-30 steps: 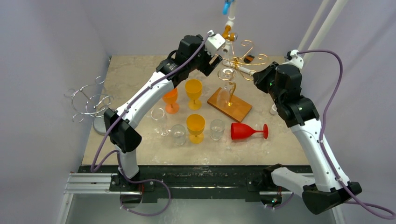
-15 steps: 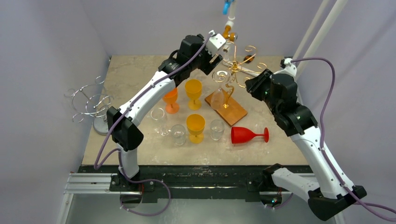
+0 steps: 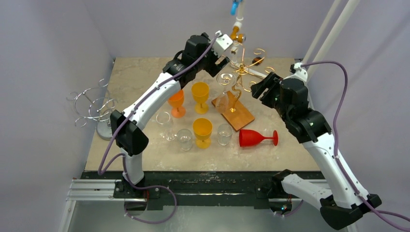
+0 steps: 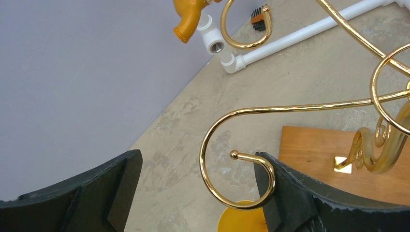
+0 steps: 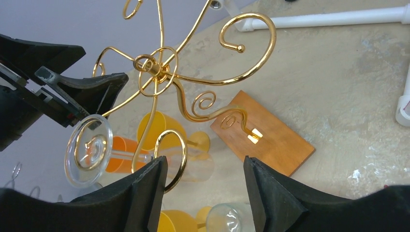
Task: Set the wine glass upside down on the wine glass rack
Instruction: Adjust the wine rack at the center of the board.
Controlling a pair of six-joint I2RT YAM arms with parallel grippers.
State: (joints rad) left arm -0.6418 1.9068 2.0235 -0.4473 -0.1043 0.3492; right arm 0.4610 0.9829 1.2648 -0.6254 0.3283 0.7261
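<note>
Both end effectors have just let go. Your right end effector (image 5: 203,193) was almost closed a second ago, and now its jaws stand apart with nothing between them. It has also come in from the right, closer to the wine glass rack (image 5: 154,65). Your left end effector (image 4: 198,193) has opened a little more too. Its jaws are wide apart at the far top of the rack, and one golden hook curls in the gap between them. I cannot tell if the hook touches the right finger.

The clear wine glass (image 5: 89,150) hangs upside down on a left arm of the rack. Its foot is caught in the golden spiral and its bowl points down toward the surface (image 3: 140,82), just left of the wooden base (image 5: 270,140). No finger holds it. The fingers of the left end effector are near the foot but apart from it.

The rack has also shifted: its base has turned a little and now sits nearer to the left than before.

In my judgement the placing is done, or nearly done. What remains is to draw both arms away without hitting the hooks, because the rack moves easily and the glass could swing.
</note>
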